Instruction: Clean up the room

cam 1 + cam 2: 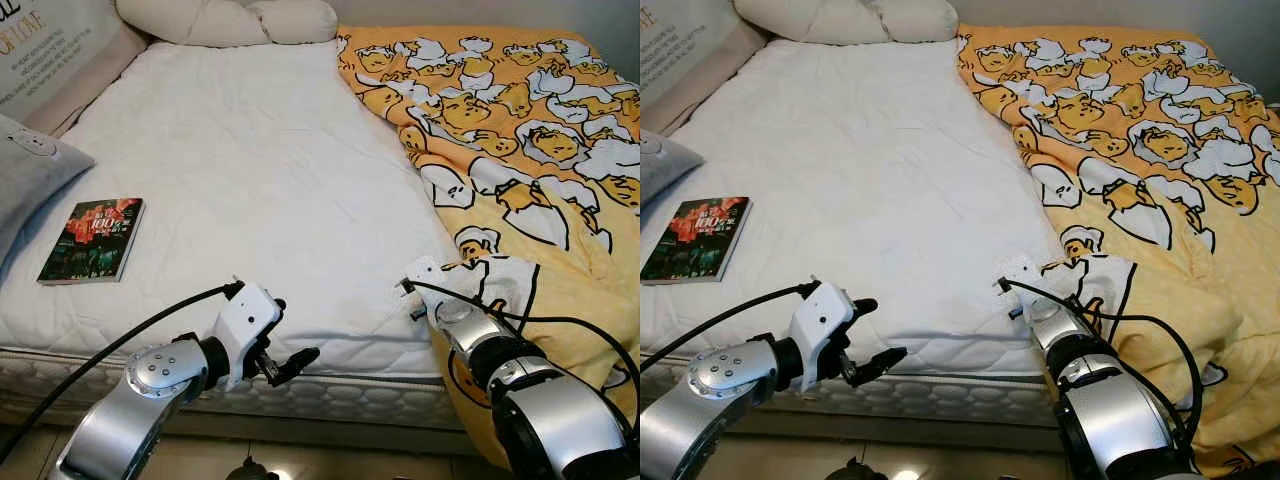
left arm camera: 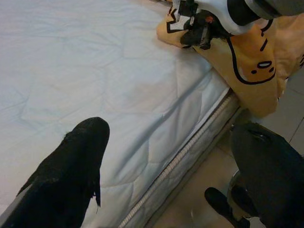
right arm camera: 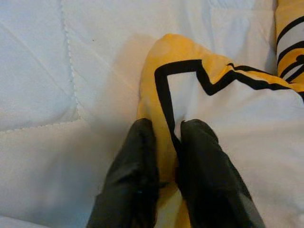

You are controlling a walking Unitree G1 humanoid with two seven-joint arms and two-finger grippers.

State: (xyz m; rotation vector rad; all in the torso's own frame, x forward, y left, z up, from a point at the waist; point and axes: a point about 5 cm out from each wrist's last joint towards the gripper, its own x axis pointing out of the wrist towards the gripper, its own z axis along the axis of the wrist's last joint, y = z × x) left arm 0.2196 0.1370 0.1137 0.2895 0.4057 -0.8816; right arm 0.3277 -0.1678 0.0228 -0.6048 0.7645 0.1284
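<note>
While the right gripper [image 3: 164, 142] pinches a fold of the yellow cartoon-print blanket [image 1: 520, 150] between its two black fingers [image 3: 135, 166], closed tight on the cloth, the blanket itself covers the right half of the frame in the head views, draping over the bed's right side and hanging down past the mattress edge at lower right; the pinched corner sits near the lower centre-right of the frame, at the seam where the blanket meets the bare white mattress [image 1: 250, 170]. The left gripper [image 1: 285, 345] hovers at the lower left-centre of the frame, just at the mattress's front edge; its fingers are spread wide apart and hold nothing, and in the left wrist view one finger [image 2: 71, 171] lies over the white quilting while the other hangs off the bed edge above the floor. A book [image 1: 93, 240] with a dark, red-lettered cover lies flat at the left of the frame on the mattress, well apart from both grippers; a grey pillow [image 1: 30, 170] sits just beyond it at the left edge; cream pillows [image 1: 230, 20] rest along the top of the frame at the head of the bed.
</note>
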